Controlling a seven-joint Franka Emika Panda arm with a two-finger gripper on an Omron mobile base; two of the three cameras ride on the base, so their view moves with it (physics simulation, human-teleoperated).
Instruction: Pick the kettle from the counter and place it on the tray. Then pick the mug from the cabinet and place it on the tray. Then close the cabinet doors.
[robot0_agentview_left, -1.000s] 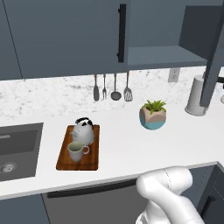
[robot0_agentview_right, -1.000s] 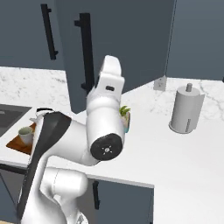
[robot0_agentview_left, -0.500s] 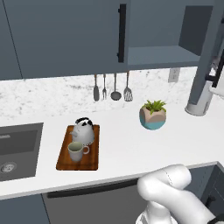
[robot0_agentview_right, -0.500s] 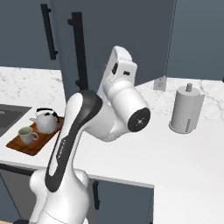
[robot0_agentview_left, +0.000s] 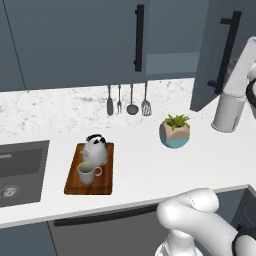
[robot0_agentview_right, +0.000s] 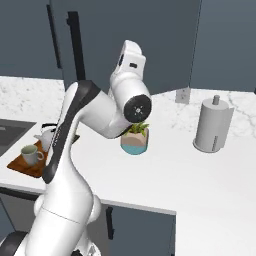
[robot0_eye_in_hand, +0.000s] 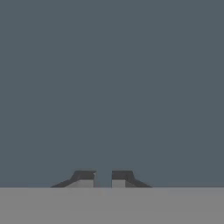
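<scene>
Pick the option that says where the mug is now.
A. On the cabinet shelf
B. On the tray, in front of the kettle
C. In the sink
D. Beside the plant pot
B: in the left base view the mug sits on the tray, just in front of the kettle.
</scene>
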